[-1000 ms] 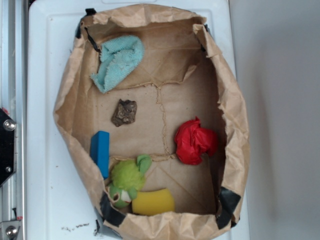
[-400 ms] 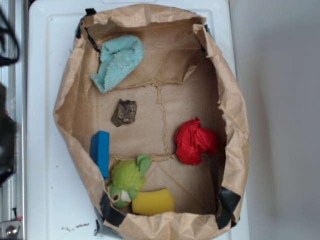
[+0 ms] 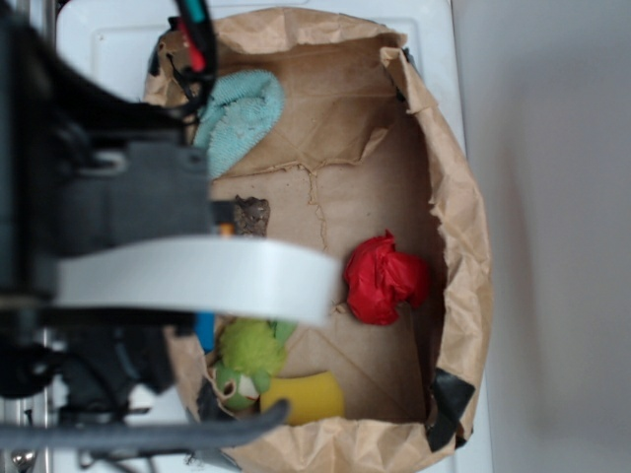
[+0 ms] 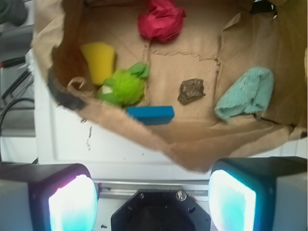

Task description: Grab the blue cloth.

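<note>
Writing: no words or brand names can be read on anything here.
Desk: a white hard desk (image 3: 108,39) with a smooth top and a few small dark specks near one edge, seen from the wrist.
Room: a plain pale grey surface (image 3: 552,236) lies beside the desk.
Bag: a big crumpled brown paper bag (image 3: 463,246) lies open on the desk like a tray, with black tape at its corners.
Blue cloth: the soft pale aqua-blue fuzzy cloth (image 3: 242,113) (image 4: 246,93) lies bunched in one end corner of the bag, touching the paper wall, with nothing holding it.
Claw: the black robot claw (image 4: 153,199) is wide open, its two pads (image 4: 72,202) far apart and glowing pale blue-green. It hangs over the desk just outside the bag's long side and holds nothing.
Arm: the big blurry black and white robot arm (image 3: 138,266) covers the left part of the outside view.
Rock: a small lumpy brown rock (image 4: 191,90) sits near the middle of the bag, near the cloth but not touching it.
Red wad: a crumpled red cloth wad (image 3: 383,278) sits by the far long wall.
Blue block: a hard dark-blue block (image 4: 150,115) lies along the near wall.
Green toy: a fuzzy green soft toy (image 4: 124,86) sits just beside the block.
Yellow sponge: a curved yellow sponge (image 4: 98,60) lies right by the green toy.
</note>
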